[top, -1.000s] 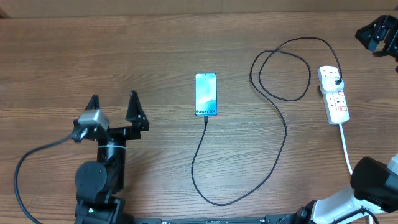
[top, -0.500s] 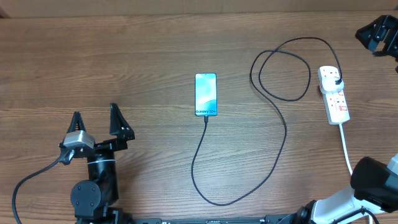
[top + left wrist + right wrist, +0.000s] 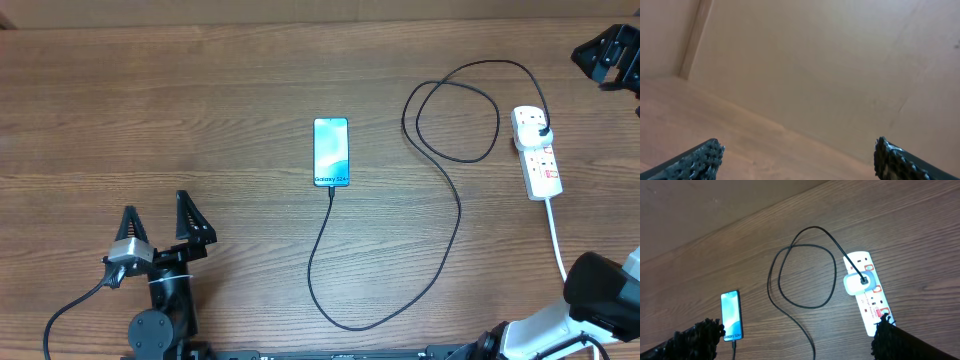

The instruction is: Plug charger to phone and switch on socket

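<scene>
The phone lies face up mid-table with its cyan screen lit; in the right wrist view the phone is at lower left. The charger is a thin black cable whose tip touches the phone's near end. It loops right and ends at a plug in the socket, a white power strip also seen as the socket. My left gripper stands open at the near left, far from everything. My right gripper hangs open high at the far right, its fingertips empty.
The socket's thick white cord runs toward the near right edge, beside the right arm's base. The left wrist view holds only bare table and a beige wall beyond the left gripper. Bare wood table surrounds the phone.
The left arm has drawn back toward the near-left edge, its open gripper moving away from the phone. Phone, cable, socket and right gripper have not moved.
</scene>
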### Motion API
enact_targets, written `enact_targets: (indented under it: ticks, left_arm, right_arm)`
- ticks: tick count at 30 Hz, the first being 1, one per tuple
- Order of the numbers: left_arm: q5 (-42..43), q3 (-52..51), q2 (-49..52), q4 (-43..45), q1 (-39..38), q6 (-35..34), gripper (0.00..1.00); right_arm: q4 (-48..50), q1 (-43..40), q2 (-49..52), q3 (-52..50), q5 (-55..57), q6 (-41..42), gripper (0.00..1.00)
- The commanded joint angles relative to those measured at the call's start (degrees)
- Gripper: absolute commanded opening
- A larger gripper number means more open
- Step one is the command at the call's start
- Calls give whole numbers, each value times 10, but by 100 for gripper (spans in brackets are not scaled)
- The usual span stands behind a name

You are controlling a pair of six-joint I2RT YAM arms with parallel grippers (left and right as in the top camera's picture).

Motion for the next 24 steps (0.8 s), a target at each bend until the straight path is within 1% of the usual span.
enact_targets:
  ticks: [1,10,16,21,24]
  left_arm:
    - [2,-8,-22,-47,6,-28,100]
    - [3,-8,-27,-178,11,-28,100]
    - [35,-8,-27,-178,11,55,100]
    - [106,-7,-27,-187,11,180,100]
    - [125,-7,-27,-189,11,223,100]
  right_arm:
    - [2,-1,-4,1,0,2,100]
    - [2,-1,-4,1,0,2,100]
    - [2,-1,-4,1,0,2,100]
    - [2,-1,-4,1,0,2,100]
    - [2,-1,-4,1,0,2,100]
